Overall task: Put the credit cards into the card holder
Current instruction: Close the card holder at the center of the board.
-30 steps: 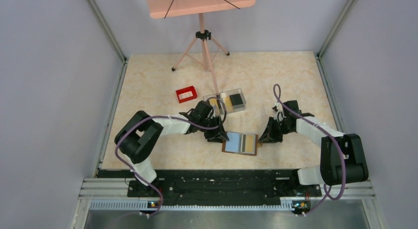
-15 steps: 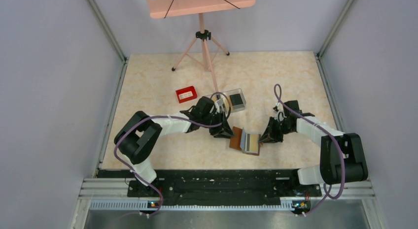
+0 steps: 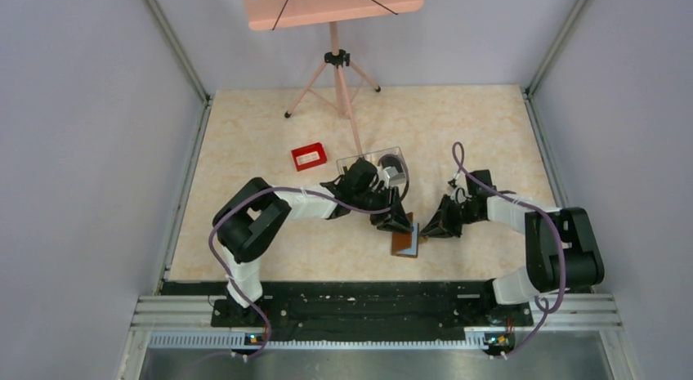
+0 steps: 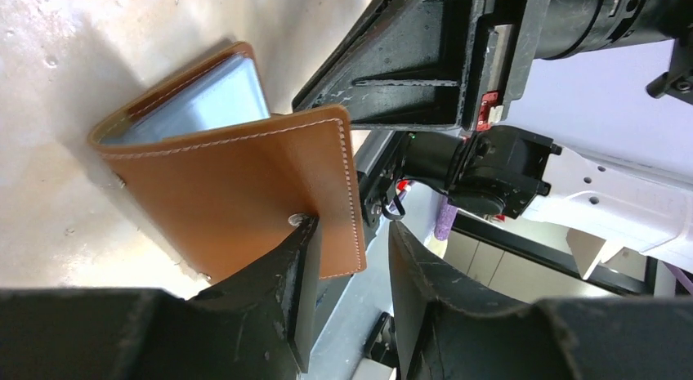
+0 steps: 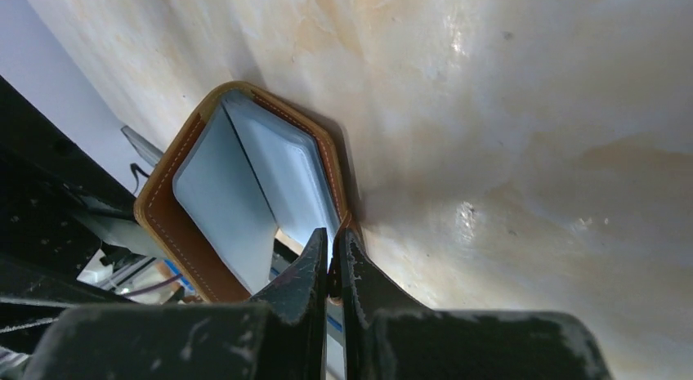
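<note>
The card holder [image 3: 404, 243], a brown leather wallet, stands half folded on the table between my two grippers. My left gripper [image 3: 400, 221] is open, and nothing sits between its jaws. In the left wrist view one of its fingers [image 4: 282, 274] presses on the card holder's [image 4: 229, 188] outer flap by the snap. My right gripper [image 5: 333, 251] is shut on the card holder's [image 5: 167, 225] right edge, seen from above at the right gripper [image 3: 431, 230]. Pale sleeves show inside the fold. I cannot make out the credit cards.
A clear plastic box [image 3: 365, 159] sits just behind my left wrist, mostly hidden by it. A small red tray [image 3: 309, 156] lies further left. A tripod [image 3: 337, 78] with a pink board stands at the back. The right arm's body fills the far side of the left wrist view.
The card holder lay open and flat a second ago. My left gripper swept right and pushed its left flap up and over, so it now stands half folded. The right gripper kept its hold.
</note>
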Available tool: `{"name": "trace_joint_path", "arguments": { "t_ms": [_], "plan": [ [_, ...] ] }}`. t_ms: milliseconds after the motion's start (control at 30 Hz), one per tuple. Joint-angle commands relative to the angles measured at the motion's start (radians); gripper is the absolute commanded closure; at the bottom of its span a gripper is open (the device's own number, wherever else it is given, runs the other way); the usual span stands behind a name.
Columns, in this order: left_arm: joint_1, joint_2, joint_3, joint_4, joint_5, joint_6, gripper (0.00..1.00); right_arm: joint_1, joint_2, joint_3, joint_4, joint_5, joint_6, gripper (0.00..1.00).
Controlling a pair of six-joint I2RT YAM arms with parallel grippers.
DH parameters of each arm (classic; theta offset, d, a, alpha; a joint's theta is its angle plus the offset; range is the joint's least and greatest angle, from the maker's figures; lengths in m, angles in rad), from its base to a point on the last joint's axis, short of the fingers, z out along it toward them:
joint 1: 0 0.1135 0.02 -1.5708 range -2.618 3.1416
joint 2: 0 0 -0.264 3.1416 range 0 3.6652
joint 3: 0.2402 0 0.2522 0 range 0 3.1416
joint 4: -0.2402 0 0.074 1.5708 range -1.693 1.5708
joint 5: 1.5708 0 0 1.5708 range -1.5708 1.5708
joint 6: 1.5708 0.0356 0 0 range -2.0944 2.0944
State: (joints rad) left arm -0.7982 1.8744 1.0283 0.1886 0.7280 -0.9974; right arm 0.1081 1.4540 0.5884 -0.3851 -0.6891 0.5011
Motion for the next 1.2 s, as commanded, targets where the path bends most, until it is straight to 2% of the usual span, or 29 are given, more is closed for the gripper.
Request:
{"name": "trace_joint_path", "arguments": {
  "t_ms": [0,233,333,533,667,800,1167],
  "plan": [
    [0.003,0.021,0.063,0.023,0.049,0.015,0.58,0.001,0.027,-0.008,0.116,-0.087,0.066,1.0],
    [0.017,0.107,0.132,-0.051,0.098,0.056,0.58,0.001,0.034,0.03,0.108,-0.079,0.069,1.0],
    [0.032,0.117,0.165,-0.189,0.067,0.125,0.62,0.001,0.032,0.048,0.081,-0.059,0.051,1.0],
    [0.054,0.151,0.266,-0.454,-0.014,0.292,0.86,0.0,0.057,0.066,0.057,-0.065,0.012,1.0],
    [0.056,0.206,0.337,-0.584,-0.037,0.374,0.94,0.001,0.097,0.113,0.024,-0.07,-0.031,1.0],
    [0.056,0.265,0.419,-0.709,-0.063,0.452,0.96,0.0,0.139,0.164,-0.042,-0.075,-0.079,0.9],
    [0.045,0.374,0.578,-0.917,-0.114,0.581,0.99,-0.001,0.15,0.248,-0.185,-0.042,-0.147,0.58]
  ]
}}
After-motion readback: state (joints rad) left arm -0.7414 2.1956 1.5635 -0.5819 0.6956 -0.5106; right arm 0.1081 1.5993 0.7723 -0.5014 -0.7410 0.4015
